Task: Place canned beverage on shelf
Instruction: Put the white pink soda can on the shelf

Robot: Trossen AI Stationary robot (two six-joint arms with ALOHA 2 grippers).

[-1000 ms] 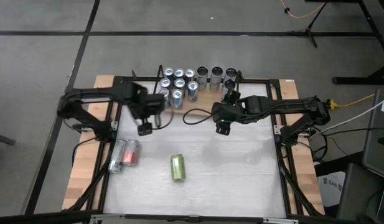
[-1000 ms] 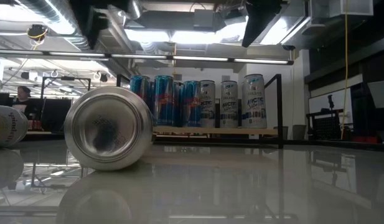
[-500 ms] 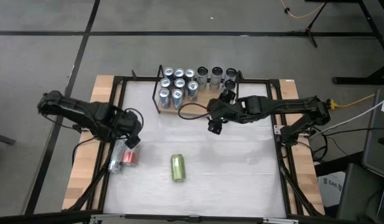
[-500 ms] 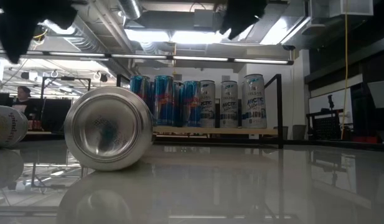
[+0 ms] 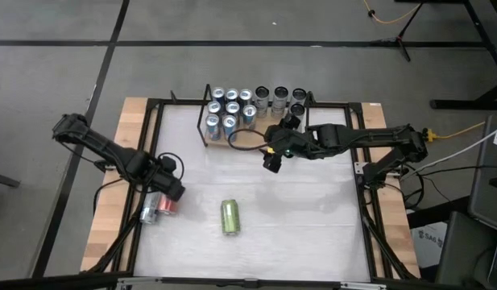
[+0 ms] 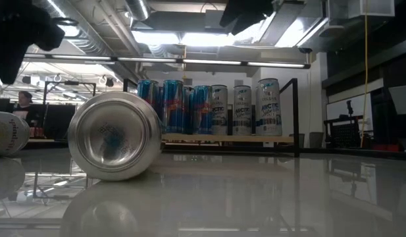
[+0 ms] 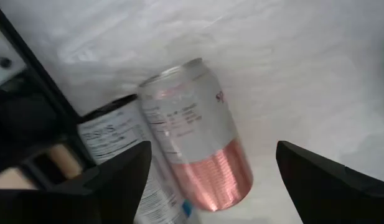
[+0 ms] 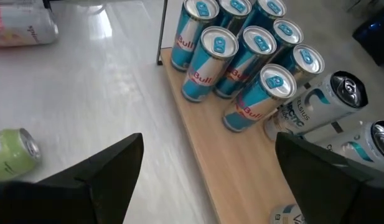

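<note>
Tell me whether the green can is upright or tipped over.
Tipped over. The green can lies lengthwise on the table in the high view, its side showing.

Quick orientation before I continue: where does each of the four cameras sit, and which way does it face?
High: overhead, straight down on table; both arms, left gripper, right gripper.
Low: table height, facing shelf; arms dark overhead.
Left wrist: over pink can and a second can, open jaws framing.
Right wrist: toward shelf's blue cans, open jaws framing.
Shared: green can appears in high, low and right wrist views.
</note>
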